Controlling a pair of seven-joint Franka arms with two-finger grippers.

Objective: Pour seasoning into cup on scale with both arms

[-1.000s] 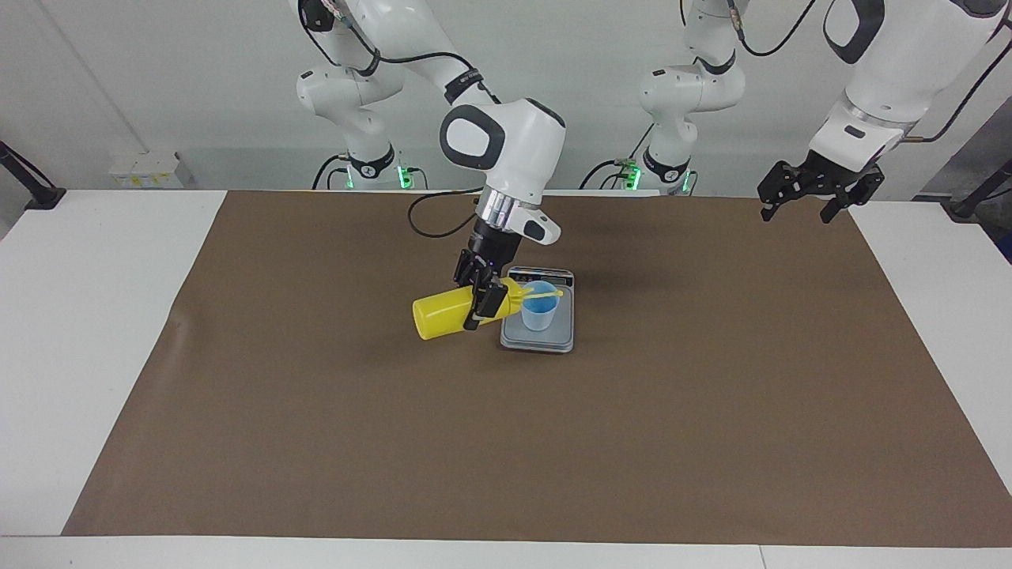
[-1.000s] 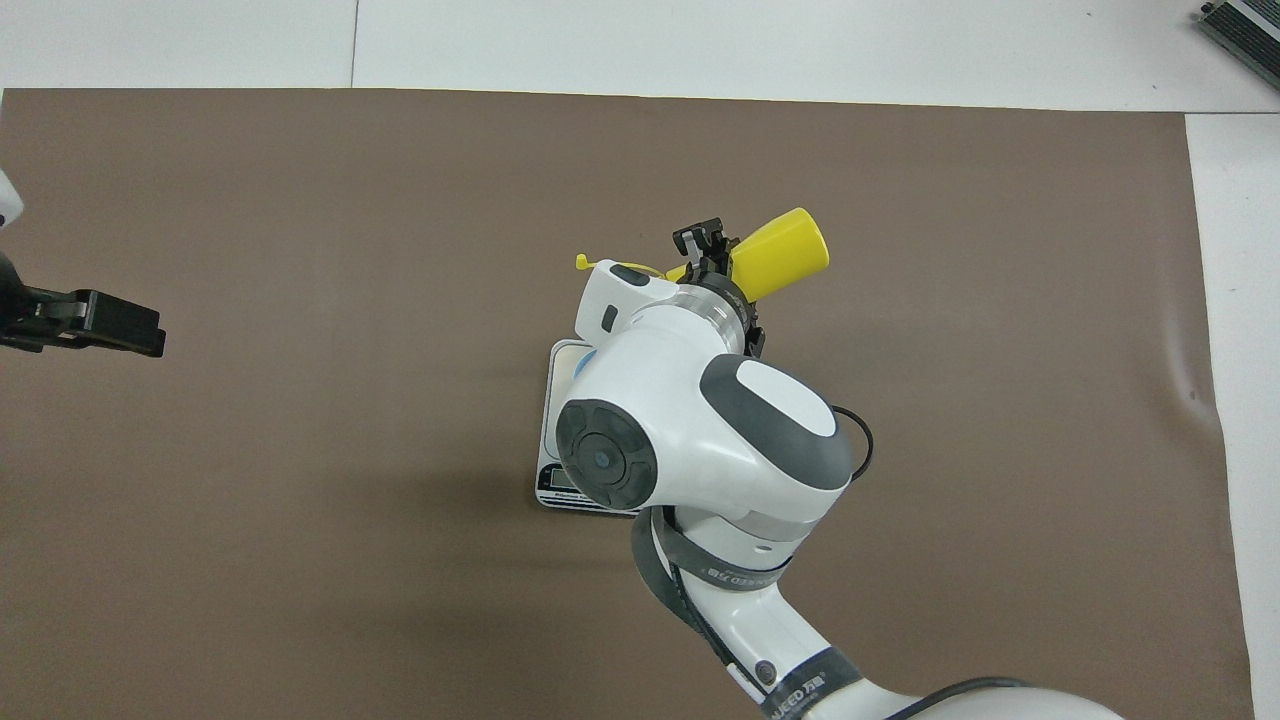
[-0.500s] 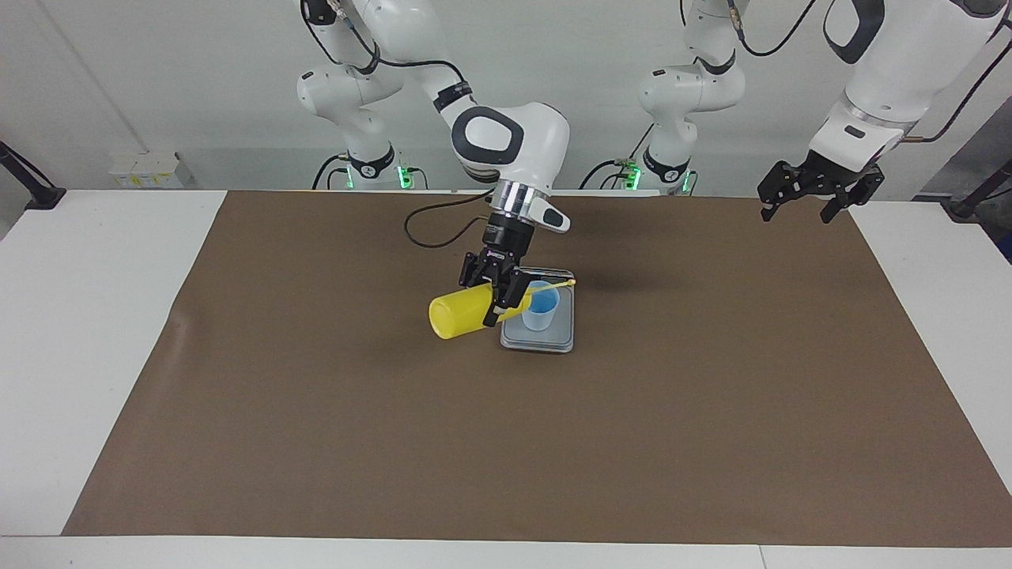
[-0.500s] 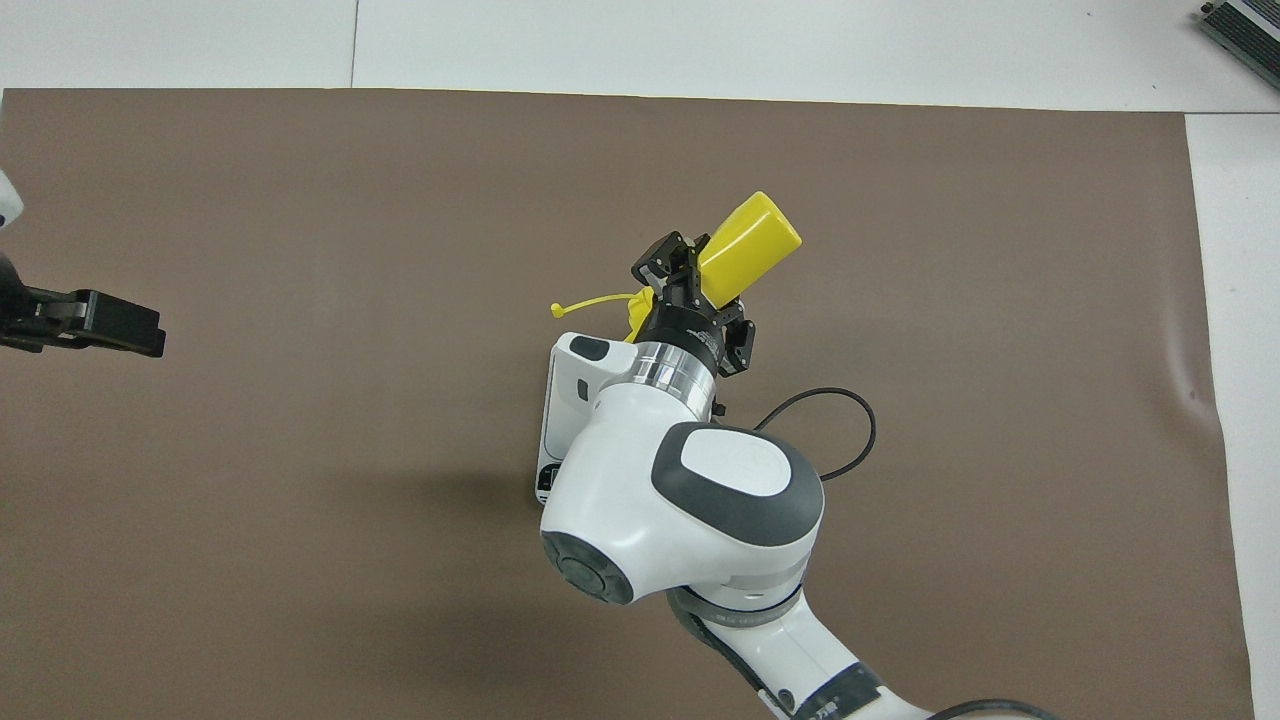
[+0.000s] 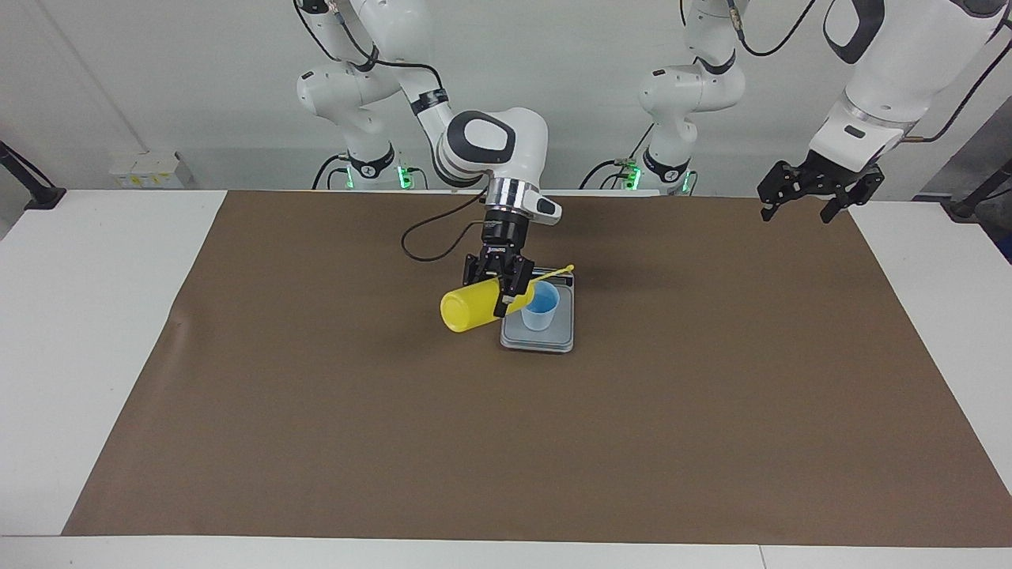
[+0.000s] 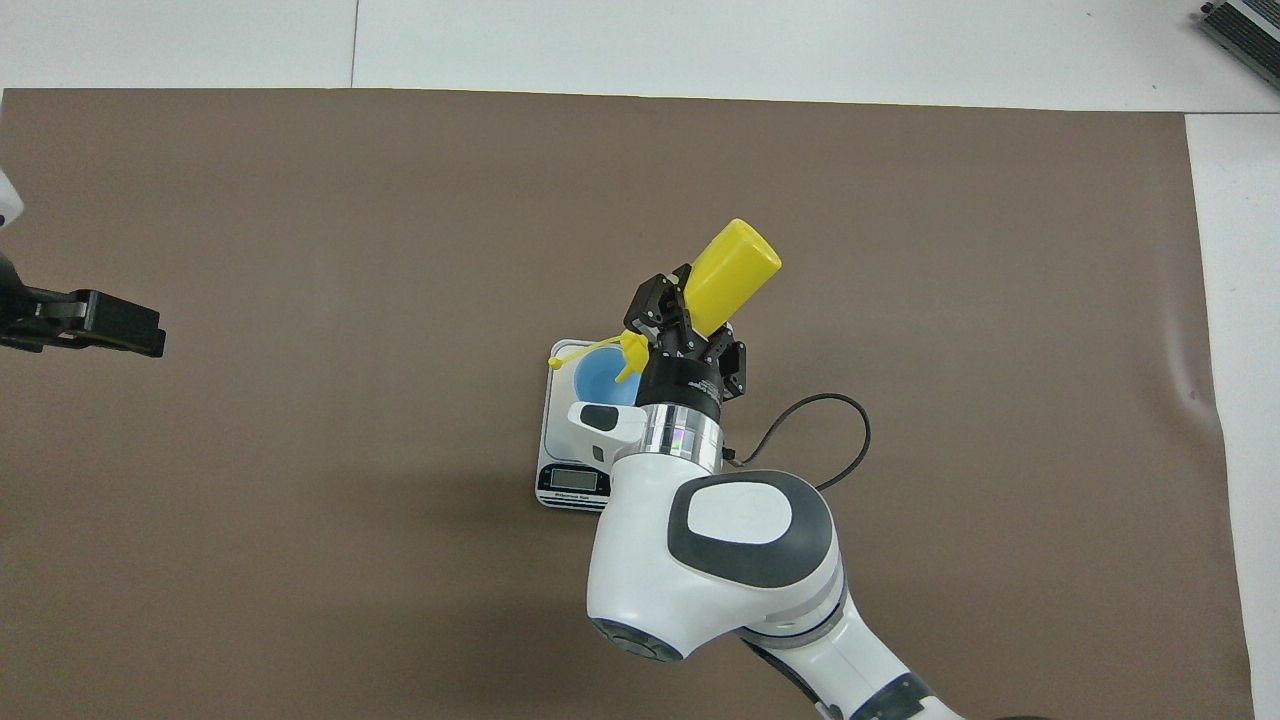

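Observation:
My right gripper [image 5: 500, 289] is shut on the yellow seasoning bottle [image 5: 470, 307], held tipped nearly level in the air. Its nozzle end points at the light blue cup [image 5: 540, 309], over the cup's rim, and its base points toward the right arm's end of the table. The tethered cap [image 5: 570, 269] sticks out over the scale. The cup stands upright on the silver-grey scale [image 5: 538, 341]. In the overhead view the bottle [image 6: 731, 268], right gripper [image 6: 686, 322], cup [image 6: 597, 379] and scale [image 6: 558, 428] show too. My left gripper [image 5: 797, 207] waits open, raised at the left arm's end.
A brown mat [image 5: 316, 411] covers the white table [image 5: 79, 316]. A black cable [image 6: 830, 430] loops from the right wrist above the mat beside the scale. The left gripper [image 6: 88, 324] shows at the overhead view's edge.
My right wrist has drawn back toward the robots and swung the bottle round, bringing its nozzle over the cup. The cup now shows from overhead. The left arm has not moved.

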